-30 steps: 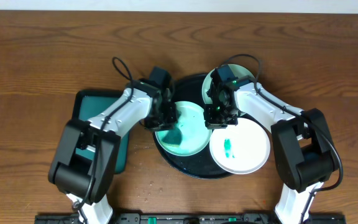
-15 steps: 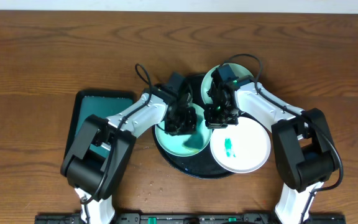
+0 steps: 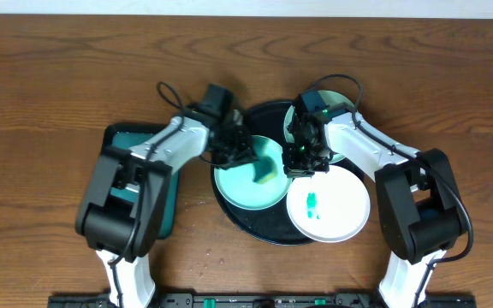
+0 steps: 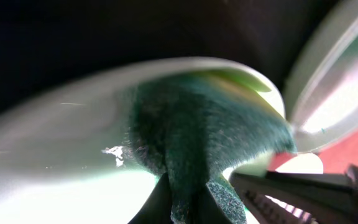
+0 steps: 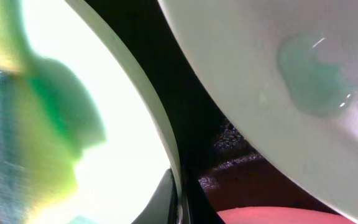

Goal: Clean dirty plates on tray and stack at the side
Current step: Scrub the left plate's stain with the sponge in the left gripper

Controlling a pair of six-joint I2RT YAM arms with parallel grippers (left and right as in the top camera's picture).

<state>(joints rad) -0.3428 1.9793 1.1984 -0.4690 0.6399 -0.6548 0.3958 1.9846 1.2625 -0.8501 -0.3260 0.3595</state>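
Observation:
The round black tray (image 3: 264, 224) holds three plates. A mint-green plate (image 3: 238, 188) lies at its left. My left gripper (image 3: 245, 156) is shut on a green sponge (image 3: 270, 168) that presses on this plate's face; in the left wrist view the sponge (image 4: 197, 130) sits between the fingers (image 4: 188, 202). My right gripper (image 3: 298, 162) is shut on the same plate's right rim, seen in the right wrist view (image 5: 179, 202). A white plate (image 3: 341, 201) with a teal smear (image 3: 312, 205) lies front right. A second mint plate (image 3: 336, 107) at the back is mostly hidden by the right arm.
A teal rectangular tray (image 3: 135, 145) lies left of the black tray, partly under the left arm. Brown wooden table (image 3: 50, 77) surrounds everything. The white plate overhangs the black tray's right rim.
The left gripper has swept the sponge across the mint plate, from its left side through the middle to its upper right. The right gripper has kept its hold on the rim.

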